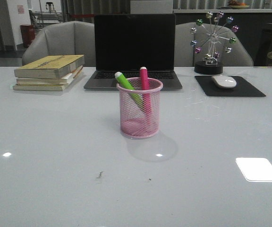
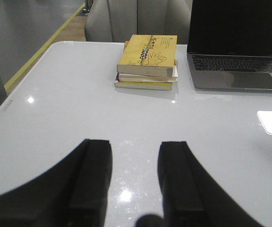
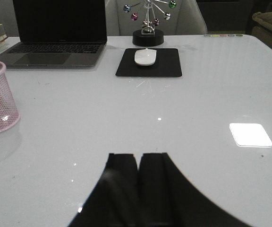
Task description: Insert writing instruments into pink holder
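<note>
Highlighters, lime green (image 1: 129,88) and magenta (image 1: 144,83), leaned inside the pink mesh cup (image 1: 140,115), so left gripper (image 2: 134,156) gaped empty, right gripper (image 3: 139,163) nearly closed.

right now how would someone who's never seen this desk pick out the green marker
Start at the open laptop at the back of the table. Directly in front of it stands a pink mesh cup with two markers in it. The green marker is the left one, leaning left, while the pink marker beside it stands nearly upright.
</note>
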You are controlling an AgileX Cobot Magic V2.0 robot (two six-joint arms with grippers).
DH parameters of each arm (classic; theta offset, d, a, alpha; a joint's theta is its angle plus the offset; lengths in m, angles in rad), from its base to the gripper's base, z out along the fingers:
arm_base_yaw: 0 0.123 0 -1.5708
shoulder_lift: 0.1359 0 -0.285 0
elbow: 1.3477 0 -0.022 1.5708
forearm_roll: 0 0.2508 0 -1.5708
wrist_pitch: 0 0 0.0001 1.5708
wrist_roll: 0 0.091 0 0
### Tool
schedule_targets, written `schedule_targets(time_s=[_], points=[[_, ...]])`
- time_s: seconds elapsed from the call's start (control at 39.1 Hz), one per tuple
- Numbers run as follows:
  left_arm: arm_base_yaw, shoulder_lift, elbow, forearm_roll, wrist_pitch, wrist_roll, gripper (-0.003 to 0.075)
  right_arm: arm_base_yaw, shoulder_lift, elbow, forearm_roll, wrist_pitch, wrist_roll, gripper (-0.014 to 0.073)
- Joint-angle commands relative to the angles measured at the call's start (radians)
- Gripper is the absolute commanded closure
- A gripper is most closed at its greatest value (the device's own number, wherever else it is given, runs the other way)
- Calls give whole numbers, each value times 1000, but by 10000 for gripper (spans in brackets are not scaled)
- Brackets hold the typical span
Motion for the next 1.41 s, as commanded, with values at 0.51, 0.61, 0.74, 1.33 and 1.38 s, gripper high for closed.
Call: schedule_targets(time_s=[0.51,0.61,0.74,1.33,1.38], points=[[2,4,-29,29,-83,0,589,-5,-18,1,0,-83,-7,536],[2,-3,-29,29,-85,0,627,-5,-18,1,0,-83,-7,536],[2,-68,-29,22,-85,0,627,-5,-18,1,0,-83,-7,536],[88,-427,75,69,12,0,627,-5,-18,1,0,-83,-7,536],[98,-452,112,68,-19,0,627,-5,-18,1,0,-83,-7,536]])
